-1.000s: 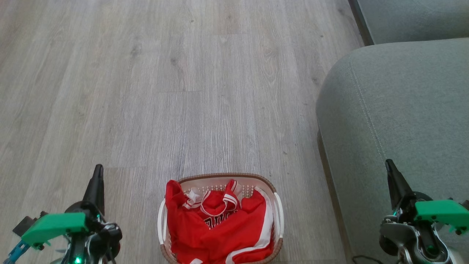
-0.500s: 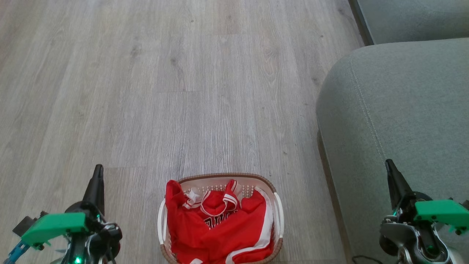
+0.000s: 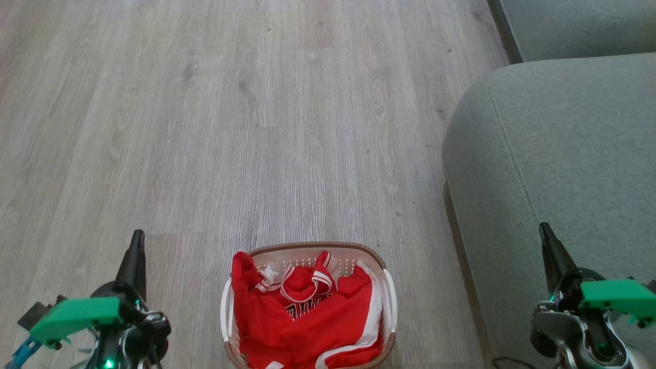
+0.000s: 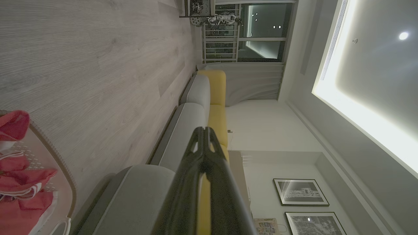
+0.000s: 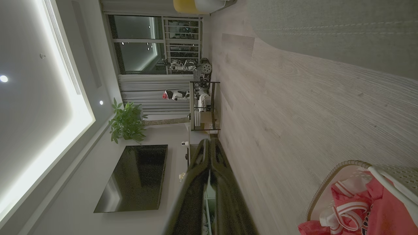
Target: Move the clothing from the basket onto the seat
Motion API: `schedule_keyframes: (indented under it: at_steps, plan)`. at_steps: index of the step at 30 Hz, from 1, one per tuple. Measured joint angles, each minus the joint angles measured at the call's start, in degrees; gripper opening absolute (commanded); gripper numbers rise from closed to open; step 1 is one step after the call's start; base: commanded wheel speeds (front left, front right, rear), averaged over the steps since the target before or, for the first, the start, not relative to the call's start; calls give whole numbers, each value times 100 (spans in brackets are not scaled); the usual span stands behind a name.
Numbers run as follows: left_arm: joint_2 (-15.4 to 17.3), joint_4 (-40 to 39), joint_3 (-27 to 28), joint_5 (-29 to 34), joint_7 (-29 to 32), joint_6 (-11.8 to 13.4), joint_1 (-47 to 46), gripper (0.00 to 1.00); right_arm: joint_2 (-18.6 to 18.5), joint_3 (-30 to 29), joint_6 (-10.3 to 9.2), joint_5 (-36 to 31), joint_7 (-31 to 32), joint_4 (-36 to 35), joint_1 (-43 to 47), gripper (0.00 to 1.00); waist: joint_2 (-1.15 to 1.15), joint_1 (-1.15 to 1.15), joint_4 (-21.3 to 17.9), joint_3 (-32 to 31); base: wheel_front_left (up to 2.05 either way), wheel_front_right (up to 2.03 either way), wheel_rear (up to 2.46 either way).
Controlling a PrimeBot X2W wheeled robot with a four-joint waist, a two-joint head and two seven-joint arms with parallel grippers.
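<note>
Nothing has shifted since the earlier frames; tools, basket and seat lie as they did.

1. Left tool (image 3: 137, 238): at 8 o'clock of the head view, above bare floor (image 3: 256, 128). Fingers pressed together, holding nothing. Well apart from the basket.

2. Basket (image 3: 307, 247): at 6 o'clock, standing on the floor between the two tools, its near end cut by the view's lower edge.

3. Clothing (image 3: 266, 328): heaped inside the basket, filling it.
   - The jersey (image 3: 302, 307) lies mid-heap, with white-trimmed loops bunched toward the heap's 12 o'clock.
   - The shorts (image 3: 359, 312) lie along the 3 o'clock side.
   - One red fold rides over the rim at 10 o'clock.
   - Handling, as judged: light, soft and limp, not fragile. It will drape and trail when lifted, and one garment may drag the other along.
   - Best hold, as judged: the raised trimmed loops or the fold at the rim, where cloth stands proud enough to pinch. Either tool would need to part its fingers first.

4. Seat (image 3: 564, 143): from 1 to 4 o'clock, near the basket on its right, its surface bare.

5. Right tool (image 3: 543, 230): at 4 o'clock, over the seat's edge. Fingers closed together, empty.
</note>
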Motion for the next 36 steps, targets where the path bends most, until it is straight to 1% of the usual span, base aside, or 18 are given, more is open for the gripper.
schedule_keyframes:
  at_steps: [16, 17, 23, 33, 36]
  plan:
    - [0, 0, 0, 0, 1, 0, 0, 0, 0, 0, 0, 0, 0, 0, 0, 0, 0, 0, 0, 0, 0, 0, 0]
    - [-2, 23, -4, 0, -2, 3, 2, 100, 1, 3, -1, -1, -1, 22, 3, 100, 0, 0, 0, 0, 0, 0, 0]
    - [-79, 483, -29, 0, -9, 5, 400, 100, 45, 65, -5, -1, -11, 487, 351, 100, 0, 0, 0, 0, 0, 0, 0]
    - [-82, 397, -94, 74, -164, 5, 451, 100, 48, 200, -5, -30, -132, 457, 371, 100, 0, 0, 5, -8, 0, 0, 0]
    - [-82, 333, -127, 197, -213, 7, 452, 100, 48, 230, -5, -123, -190, 433, 371, 100, 0, 0, 9, -13, 0, 0, 0]
